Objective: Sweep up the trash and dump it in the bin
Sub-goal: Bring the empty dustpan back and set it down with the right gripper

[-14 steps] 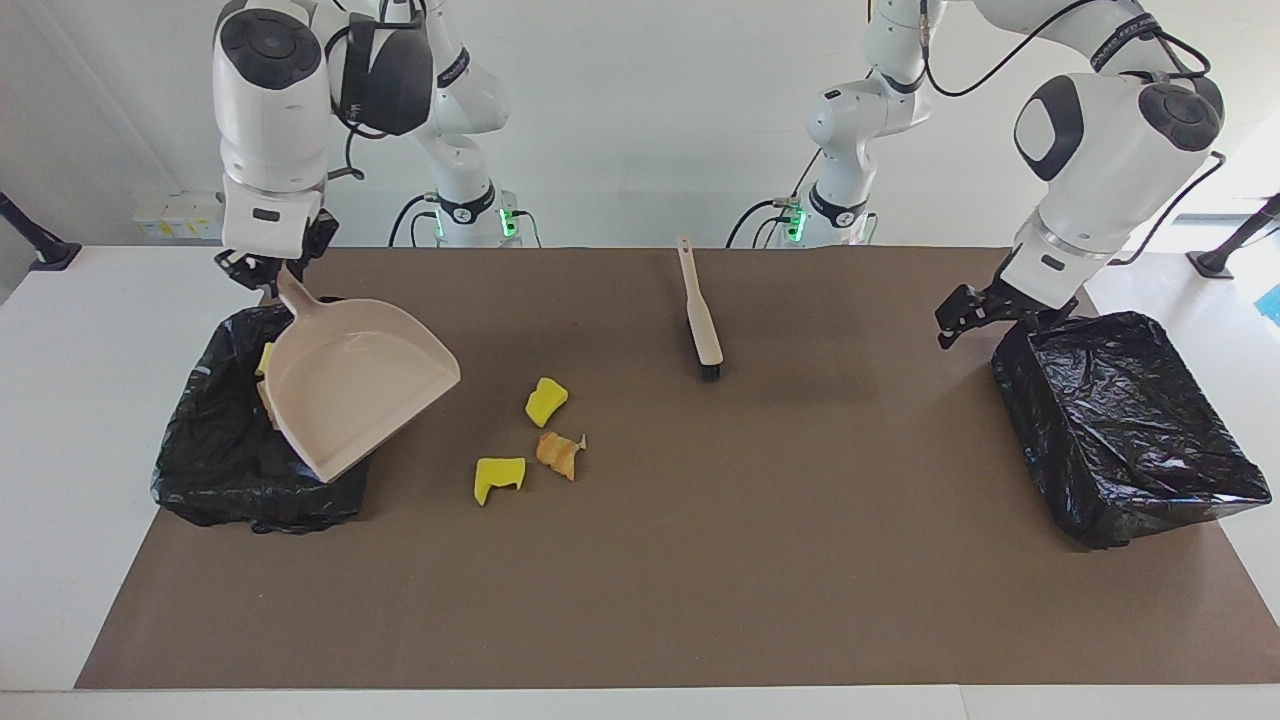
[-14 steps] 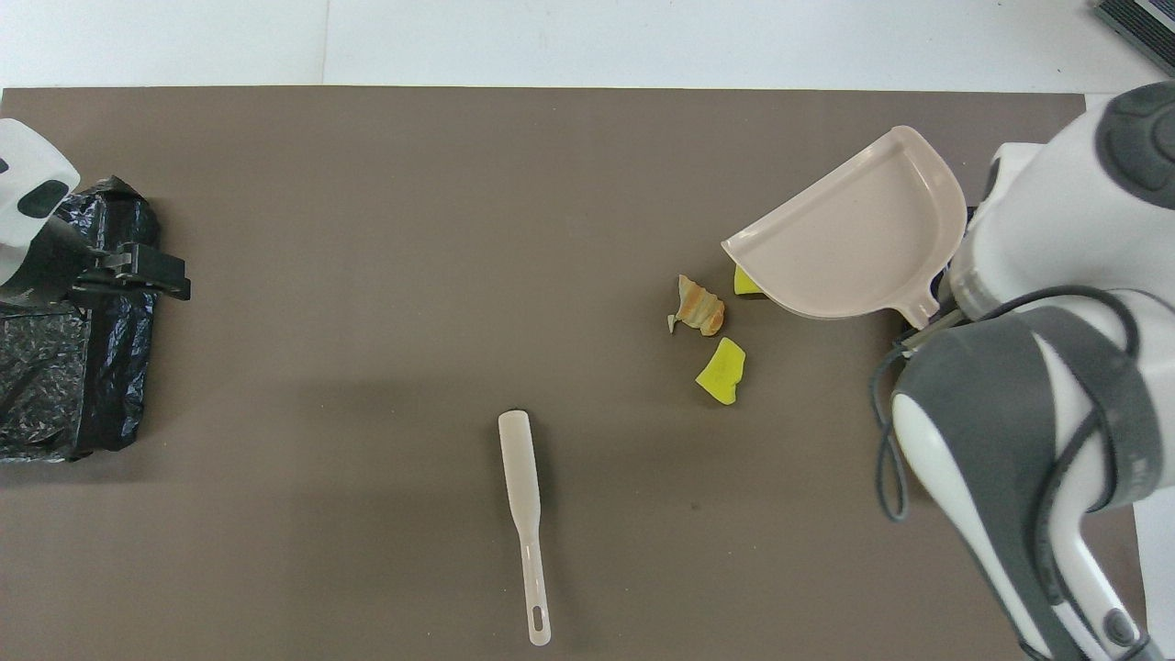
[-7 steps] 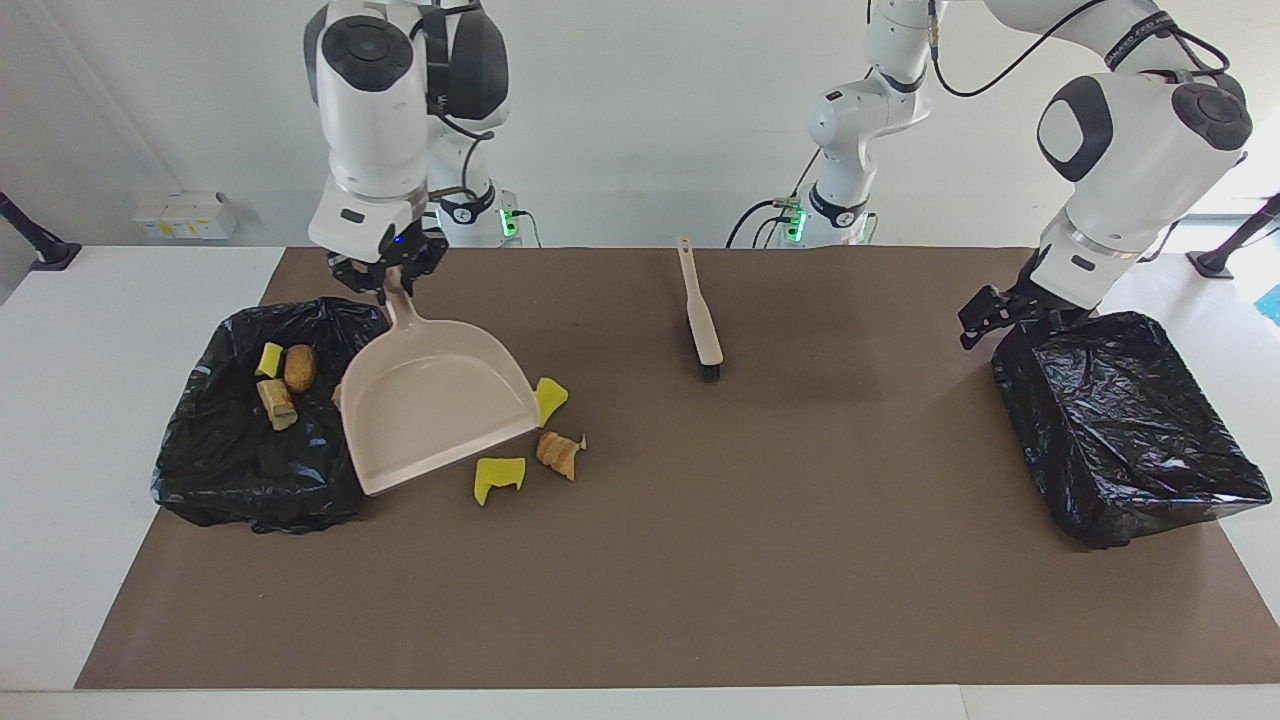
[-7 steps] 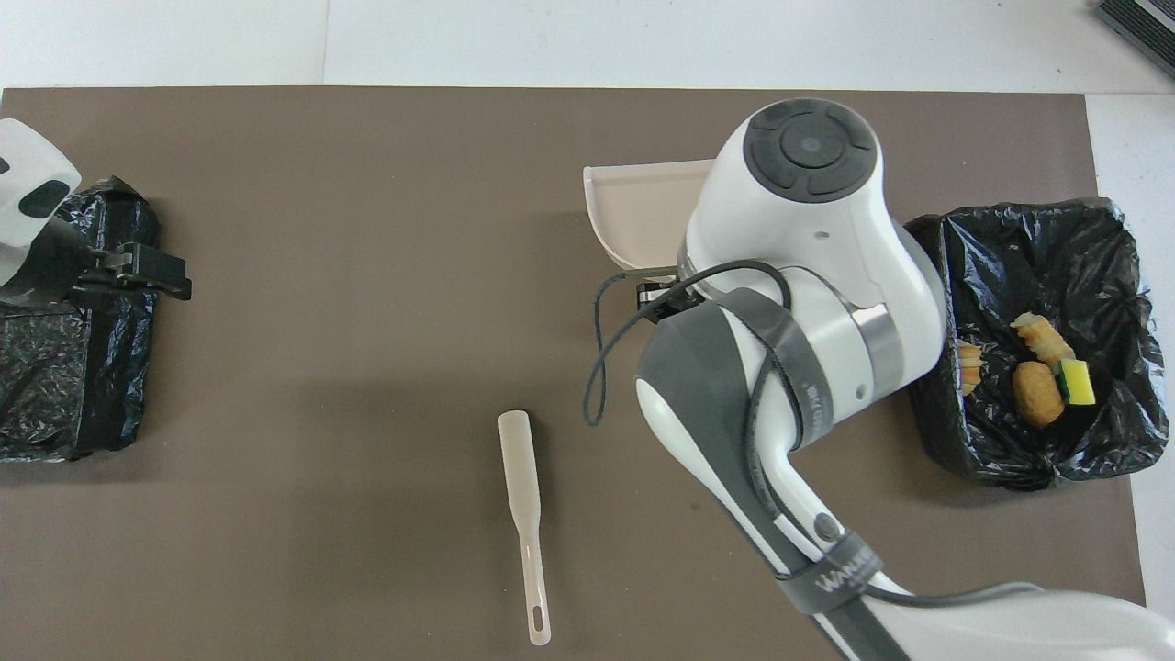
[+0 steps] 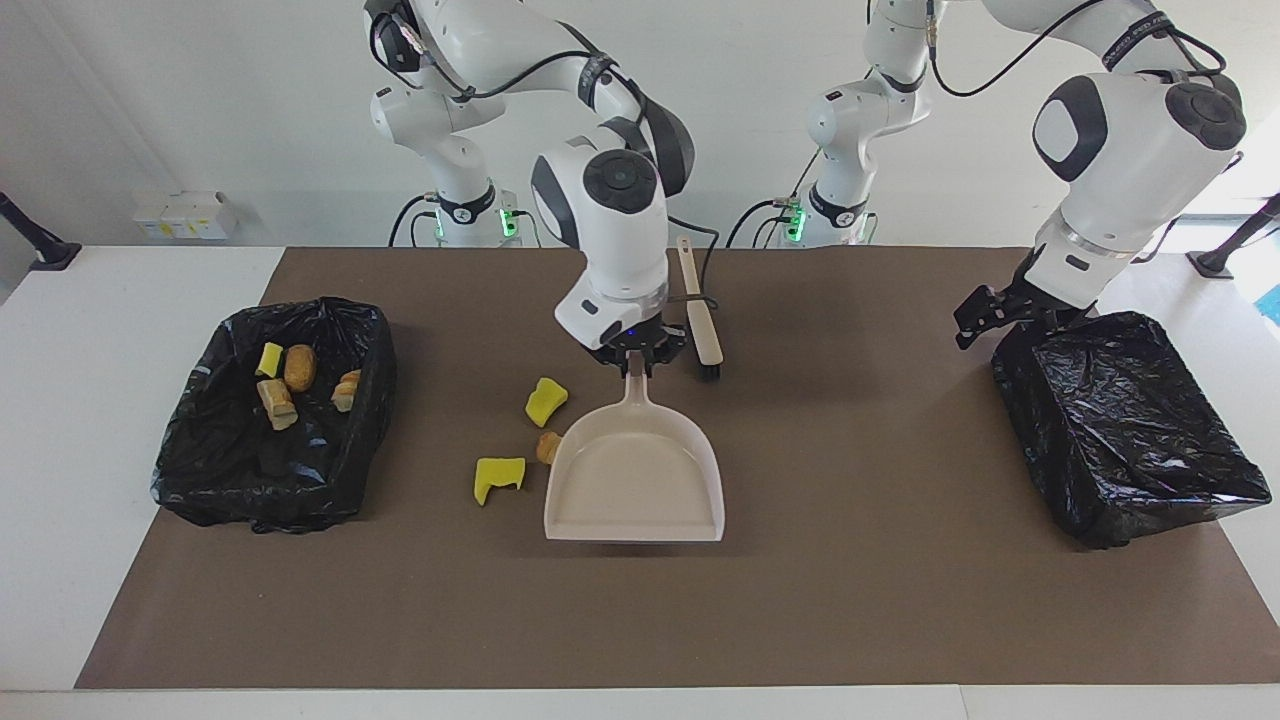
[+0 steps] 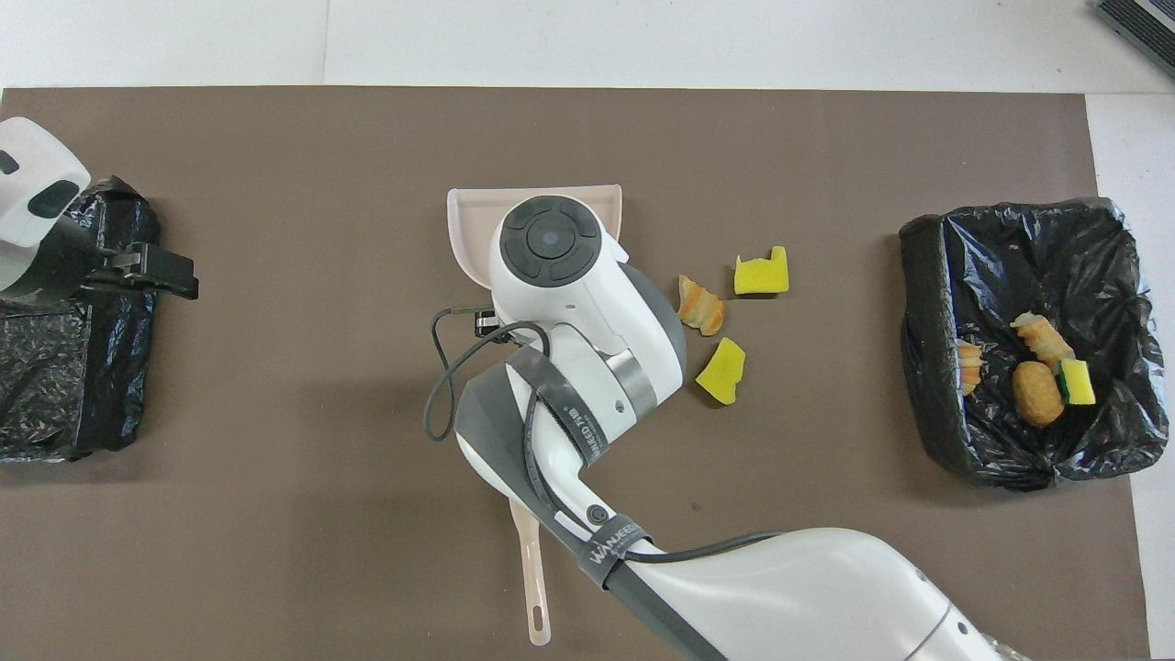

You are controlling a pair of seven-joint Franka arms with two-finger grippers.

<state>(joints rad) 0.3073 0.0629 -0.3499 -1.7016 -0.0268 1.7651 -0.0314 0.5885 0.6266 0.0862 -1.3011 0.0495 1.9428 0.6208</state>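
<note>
My right gripper (image 5: 637,362) is shut on the handle of a beige dustpan (image 5: 635,480), held low over the middle of the brown mat with its open lip pointing away from the robots. The pan is empty. Three pieces of trash lie beside it toward the right arm's end: a yellow wedge (image 5: 546,400), another yellow wedge (image 5: 498,477) and an orange striped lump (image 6: 700,306), half hidden by the pan's edge in the facing view. The black-lined bin (image 5: 365,400) at that end holds several chunks. My left gripper (image 5: 975,320) waits open and empty.
A second black-lined bin (image 5: 1125,430) sits at the left arm's end, just under the left gripper. A beige brush (image 5: 700,320) lies on the mat nearer to the robots than the dustpan; my right arm covers part of it from overhead.
My right arm has swung the dustpan from over the bin to the middle of the mat, past the three loose pieces. The chunks in the bin are now uncovered. The left arm barely moved.
</note>
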